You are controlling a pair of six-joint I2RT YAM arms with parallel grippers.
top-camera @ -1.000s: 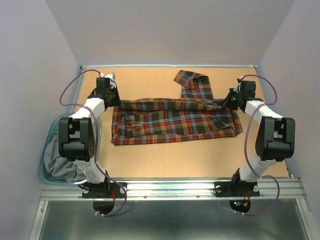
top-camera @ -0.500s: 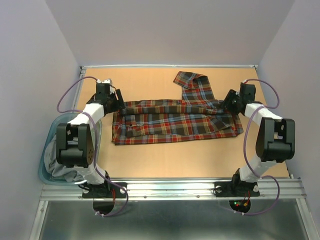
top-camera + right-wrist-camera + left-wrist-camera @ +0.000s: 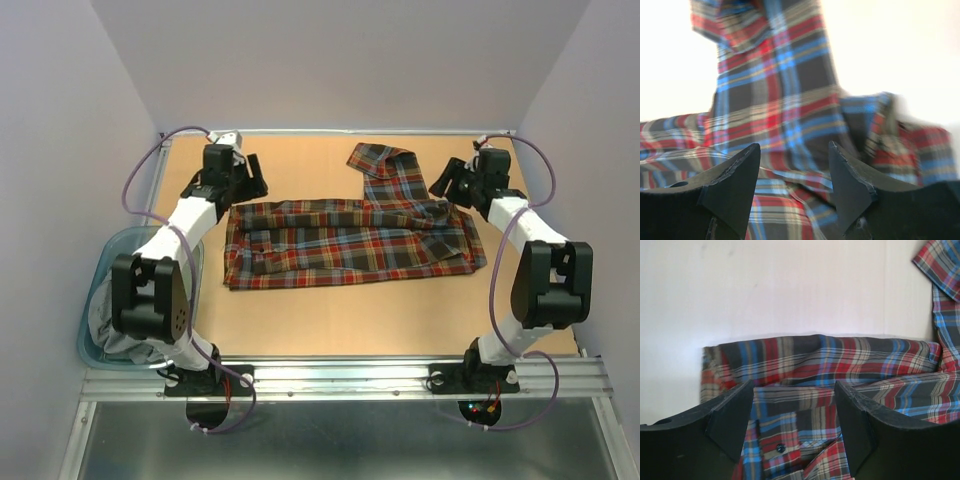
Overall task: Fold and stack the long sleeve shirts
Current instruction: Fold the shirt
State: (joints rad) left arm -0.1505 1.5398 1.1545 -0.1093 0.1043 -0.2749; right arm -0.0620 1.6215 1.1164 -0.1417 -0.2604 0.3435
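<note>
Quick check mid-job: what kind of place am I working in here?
Likely a lab test cell: plain walls box in a tan tabletop, an aluminium rail edges it, and a plastic bin holds grey cloth.

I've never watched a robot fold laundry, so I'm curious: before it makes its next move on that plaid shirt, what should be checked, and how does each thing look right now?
1. Nothing in the left gripper, jaws open: ok.
2. Nothing in the right gripper, jaws open: ok.
3. The plaid shirt lies flat on the table: ok.
4. Every part folded in: not ok; one sleeve sticks out toward the far edge.
5. The grey cloth in the bin is another shirt to fold: cannot tell.
</note>
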